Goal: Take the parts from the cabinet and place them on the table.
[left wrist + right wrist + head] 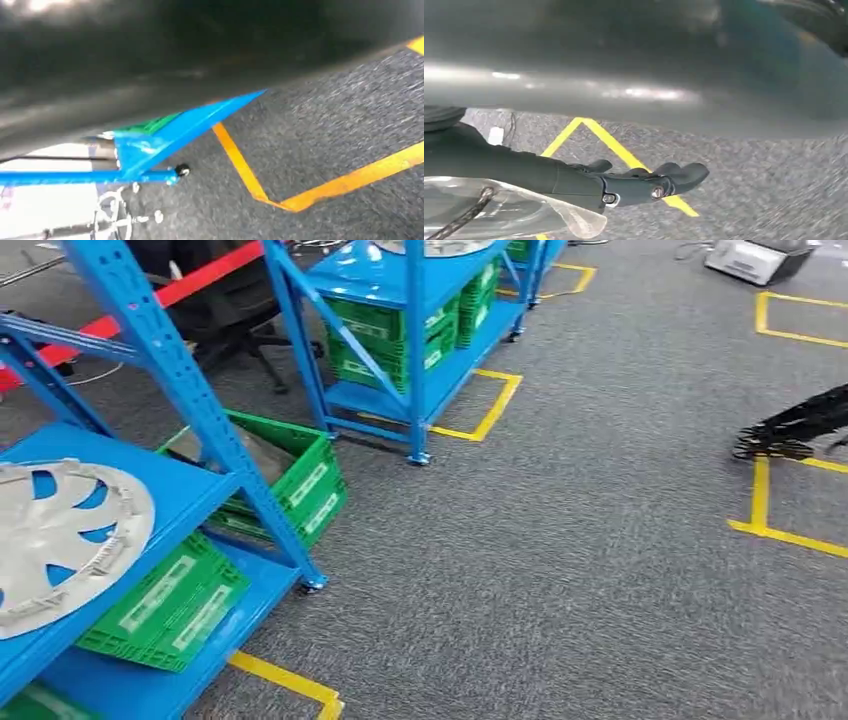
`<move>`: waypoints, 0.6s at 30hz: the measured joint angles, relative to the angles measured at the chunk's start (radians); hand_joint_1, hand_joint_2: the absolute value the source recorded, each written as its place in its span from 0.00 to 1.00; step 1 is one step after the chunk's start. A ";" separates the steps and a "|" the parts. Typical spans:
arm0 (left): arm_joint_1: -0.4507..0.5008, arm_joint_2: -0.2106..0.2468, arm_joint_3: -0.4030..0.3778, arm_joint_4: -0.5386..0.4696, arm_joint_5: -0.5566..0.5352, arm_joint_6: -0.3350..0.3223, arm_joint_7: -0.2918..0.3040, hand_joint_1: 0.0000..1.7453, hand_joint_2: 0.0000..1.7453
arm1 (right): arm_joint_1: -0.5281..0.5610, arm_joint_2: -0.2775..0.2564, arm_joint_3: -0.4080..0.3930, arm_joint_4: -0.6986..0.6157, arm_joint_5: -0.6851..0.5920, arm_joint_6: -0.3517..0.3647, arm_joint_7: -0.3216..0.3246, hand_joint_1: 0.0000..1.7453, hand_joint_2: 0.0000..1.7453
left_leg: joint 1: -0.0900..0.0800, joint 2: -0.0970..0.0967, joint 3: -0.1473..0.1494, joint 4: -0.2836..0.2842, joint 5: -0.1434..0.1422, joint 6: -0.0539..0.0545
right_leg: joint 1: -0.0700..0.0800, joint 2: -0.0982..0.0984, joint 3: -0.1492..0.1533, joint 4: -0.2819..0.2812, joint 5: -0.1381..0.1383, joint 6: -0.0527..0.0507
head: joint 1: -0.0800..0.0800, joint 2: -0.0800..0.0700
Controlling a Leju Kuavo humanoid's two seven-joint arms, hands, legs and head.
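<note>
While the silver hubcap (60, 540) lies on the blue rack shelf (175, 490), the right robot hand (639, 182) hangs with fingers extended, grasping nothing; left robot hand's state cannot be told, so pickup remains.

No text is reading legibly. White rectangular labels are showing on the sides of the green plastic crates (170, 605) stacked on the blue metal shelving racks (200, 410), but their print is appearing too small and blurred to make out.
</note>
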 joint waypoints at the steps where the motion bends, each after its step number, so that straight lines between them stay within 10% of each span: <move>1: 0.001 0.005 -0.003 -0.006 -0.010 0.000 0.039 0.00 0.00 | -0.011 0.000 0.014 0.000 -0.013 0.000 -0.012 0.00 0.00 | 0.001 -0.014 0.002 0.000 -0.001 -0.001 | -0.001 0.000 -0.002 -0.013 0.028 0.001 | -0.001 0.000; 4: 0.002 0.035 -0.007 -0.042 -0.032 0.000 0.106 0.00 0.00 | -0.033 -0.004 0.042 0.000 -0.032 0.000 -0.028 0.00 0.00 | 0.008 -0.056 0.012 0.005 -0.009 -0.013 | -0.013 0.048 0.092 -0.247 0.177 0.008 | 0.000 0.000; 5: 0.002 0.045 -0.008 -0.048 -0.035 0.000 0.109 0.00 0.00 | -0.037 -0.004 0.052 0.000 -0.035 0.000 -0.029 0.00 0.00 | 0.003 -0.071 0.006 0.010 -0.011 -0.021 | -0.021 0.123 0.105 -0.278 0.164 0.014 | 0.000 0.000; 6: -0.004 0.050 -0.010 -0.056 -0.037 0.000 0.112 0.00 0.00 | -0.040 -0.005 0.060 0.000 -0.036 0.000 -0.030 0.00 0.00 | 0.005 -0.085 -0.004 0.021 -0.012 -0.025 | -0.024 0.122 0.118 -0.305 0.156 0.006 | -0.003 0.000; 9: 0.005 0.063 -0.013 -0.074 -0.037 0.001 0.114 0.00 0.00 | -0.049 -0.006 0.069 0.002 -0.038 0.000 -0.032 0.00 0.00 | 0.013 -0.130 -0.020 0.014 0.001 -0.045 | -0.015 0.080 0.119 -0.293 0.157 -0.010 | -0.001 0.000; 10: 0.006 0.067 -0.016 -0.079 -0.037 0.001 0.115 0.00 0.00 | -0.052 -0.007 0.071 0.002 -0.038 0.000 -0.032 0.00 0.00 | 0.014 -0.114 -0.021 0.022 -0.008 -0.049 | -0.020 0.062 0.122 -0.300 0.161 -0.019 | -0.002 0.000; 12: 0.004 0.072 -0.017 -0.085 -0.037 0.001 0.116 0.00 0.00 | -0.052 -0.009 0.074 0.002 -0.038 0.000 -0.034 0.00 0.00 | 0.006 -0.010 -0.064 0.119 -0.067 -0.056 | -0.014 0.031 0.127 -0.302 0.157 -0.032 | -0.012 0.000; 15: 0.000 0.073 -0.017 -0.091 -0.037 0.002 0.117 0.00 0.00 | -0.053 -0.009 0.083 0.002 -0.039 0.000 -0.033 0.00 0.00 | 0.009 0.017 -0.168 0.335 -0.149 -0.058 | -0.005 -0.023 0.129 -0.301 0.150 -0.041 | -0.011 0.000; 18: 0.008 0.074 -0.018 -0.093 -0.037 0.001 0.130 0.00 0.00 | -0.062 -0.009 0.090 0.002 -0.039 0.000 -0.030 0.00 0.00 | 0.007 0.023 -0.112 0.225 -0.053 -0.049 | -0.001 -0.063 0.143 -0.301 0.141 -0.040 | -0.012 0.000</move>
